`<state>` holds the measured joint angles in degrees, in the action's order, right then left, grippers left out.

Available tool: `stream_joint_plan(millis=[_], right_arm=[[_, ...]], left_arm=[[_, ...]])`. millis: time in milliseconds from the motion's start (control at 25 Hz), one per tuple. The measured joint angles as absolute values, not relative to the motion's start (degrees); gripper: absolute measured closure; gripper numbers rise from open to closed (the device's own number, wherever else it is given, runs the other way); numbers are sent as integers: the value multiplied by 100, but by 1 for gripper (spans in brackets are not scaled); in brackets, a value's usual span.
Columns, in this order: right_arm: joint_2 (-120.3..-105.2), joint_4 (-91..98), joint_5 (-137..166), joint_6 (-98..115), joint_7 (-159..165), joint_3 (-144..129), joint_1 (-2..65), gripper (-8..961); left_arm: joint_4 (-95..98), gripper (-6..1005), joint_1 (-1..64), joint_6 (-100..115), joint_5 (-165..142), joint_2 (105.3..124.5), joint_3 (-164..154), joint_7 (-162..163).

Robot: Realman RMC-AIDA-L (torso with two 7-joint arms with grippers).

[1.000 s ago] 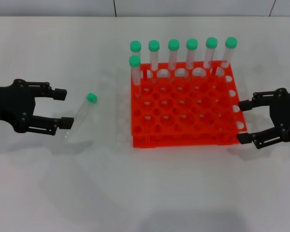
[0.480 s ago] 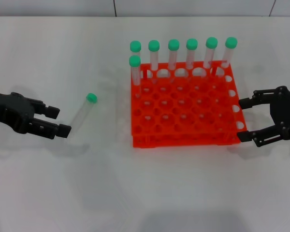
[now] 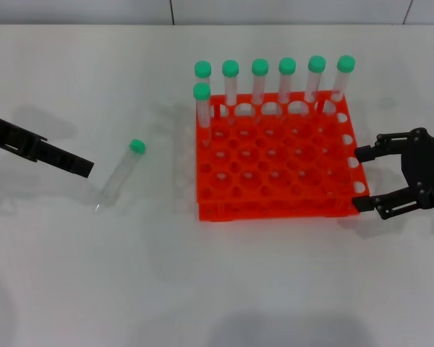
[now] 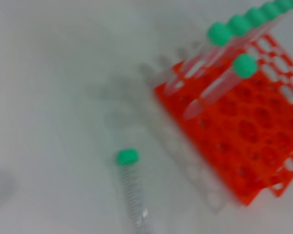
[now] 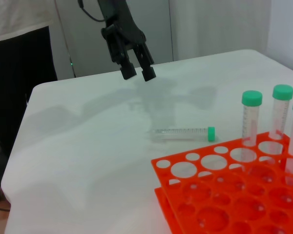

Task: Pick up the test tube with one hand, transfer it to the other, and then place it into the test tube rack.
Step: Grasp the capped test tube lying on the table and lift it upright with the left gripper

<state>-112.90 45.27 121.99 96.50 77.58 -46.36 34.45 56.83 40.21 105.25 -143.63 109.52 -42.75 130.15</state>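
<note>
Meanwhile, the test tube [image 3: 119, 172] lies on its side on the white table [image 3: 224, 282], well left of the orange test tube rack [image 3: 278, 163]. Above the table, just left of the tube, the left gripper [image 5: 135, 72] hangs with fingers widely parted, holding nothing. At the rack's right edge, the right gripper [image 3: 363, 179] waits, spread wide and empty.

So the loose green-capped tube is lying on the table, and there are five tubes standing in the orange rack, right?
Not quite: the test tube rack holds seven standing tubes, not five, six along the back row and one just in front of it at the left end, as the head view shows. The loose test tube does lie on the table, left of the rack.
</note>
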Motion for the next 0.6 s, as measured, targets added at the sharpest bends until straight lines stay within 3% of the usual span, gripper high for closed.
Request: stream_joint_plan(millis=[600], right_arm=[[-11358, 4526, 12199, 9623, 7692, -4677, 3471, 83]], left_arm=[[5297, 233, 4474, 9816, -15246, 11149, -5452, 14009]])
